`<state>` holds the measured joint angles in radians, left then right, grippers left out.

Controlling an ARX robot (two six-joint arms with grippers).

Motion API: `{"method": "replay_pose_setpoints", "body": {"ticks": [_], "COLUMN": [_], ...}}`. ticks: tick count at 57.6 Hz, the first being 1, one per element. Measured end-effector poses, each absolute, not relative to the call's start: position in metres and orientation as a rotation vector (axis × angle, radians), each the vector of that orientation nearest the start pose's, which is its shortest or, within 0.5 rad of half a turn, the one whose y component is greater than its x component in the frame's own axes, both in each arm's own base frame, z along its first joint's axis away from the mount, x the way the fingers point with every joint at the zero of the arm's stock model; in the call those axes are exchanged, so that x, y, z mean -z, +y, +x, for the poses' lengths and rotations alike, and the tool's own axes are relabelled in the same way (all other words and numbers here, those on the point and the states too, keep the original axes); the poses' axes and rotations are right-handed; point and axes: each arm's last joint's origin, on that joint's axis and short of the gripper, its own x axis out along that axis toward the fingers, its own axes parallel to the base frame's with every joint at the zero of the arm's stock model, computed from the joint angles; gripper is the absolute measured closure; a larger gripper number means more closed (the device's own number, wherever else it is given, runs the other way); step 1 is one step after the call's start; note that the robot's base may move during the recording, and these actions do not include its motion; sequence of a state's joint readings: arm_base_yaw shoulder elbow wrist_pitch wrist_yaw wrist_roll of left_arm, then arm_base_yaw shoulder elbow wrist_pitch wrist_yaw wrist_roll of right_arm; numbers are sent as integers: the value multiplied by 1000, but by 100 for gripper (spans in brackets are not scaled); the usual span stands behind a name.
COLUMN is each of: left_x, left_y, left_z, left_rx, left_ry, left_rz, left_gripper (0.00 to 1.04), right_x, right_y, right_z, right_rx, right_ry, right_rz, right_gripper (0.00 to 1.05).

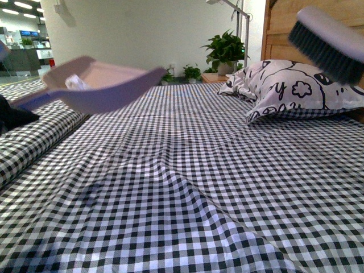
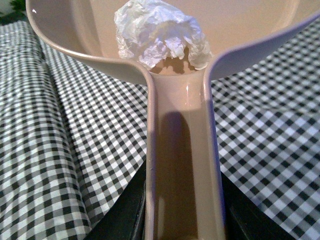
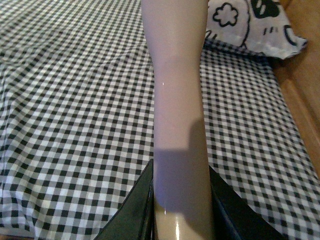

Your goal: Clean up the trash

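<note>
Right: trash (image 2: 159, 33) sits in dustpan (image 1: 108, 82), at the handle end. Left claw (image 2: 182, 220) clamps the handle, pan tipped back so it can't roll out. Right claw (image 3: 180, 215) grips brush (image 1: 330, 42), raised above the pillow (image 1: 296, 91).

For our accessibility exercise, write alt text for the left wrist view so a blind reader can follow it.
A small crumpled white paper wad lies inside a beige-pink plastic dustpan, at the spot where the pan meets its long handle. The left end effector grips that handle, and black-and-white checked bedding lies below.
</note>
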<state>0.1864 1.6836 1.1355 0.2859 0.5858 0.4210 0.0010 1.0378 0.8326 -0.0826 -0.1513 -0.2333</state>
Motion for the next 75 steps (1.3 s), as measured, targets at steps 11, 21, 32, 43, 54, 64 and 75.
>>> {"method": "replay_pose_setpoints", "body": {"ticks": [11,21,32,43,54,64,75], "left_x": [-272,-278,-288,-281,-276,-278,-278], "left_y": [47,36,18,16,17,17,17], "left_z": [333,293,246,230,224,220,220], "left_rx": [265,160,174,170,152,145,145], "left_ry": [106,72,-8,-9,-4,-17,-16], "left_rz": [213,149,132,136,135,137,137], "left_gripper": [78,78,78,78,78,78,78], "right_x": [-338,-351,-355,-354,-353,-353,-356], "right_y": [-14,-22,-24,-27,-27,-21,-19], "right_z": [178,143,112,104,109,107,104], "right_rx": [-140,-167,-248,-328,-317,-307,-303], "right_ry": [143,85,65,68,81,92,78], "right_rz": [-133,-27,43,74,105,106,98], "right_gripper": [84,84,84,84,84,84,84]}}
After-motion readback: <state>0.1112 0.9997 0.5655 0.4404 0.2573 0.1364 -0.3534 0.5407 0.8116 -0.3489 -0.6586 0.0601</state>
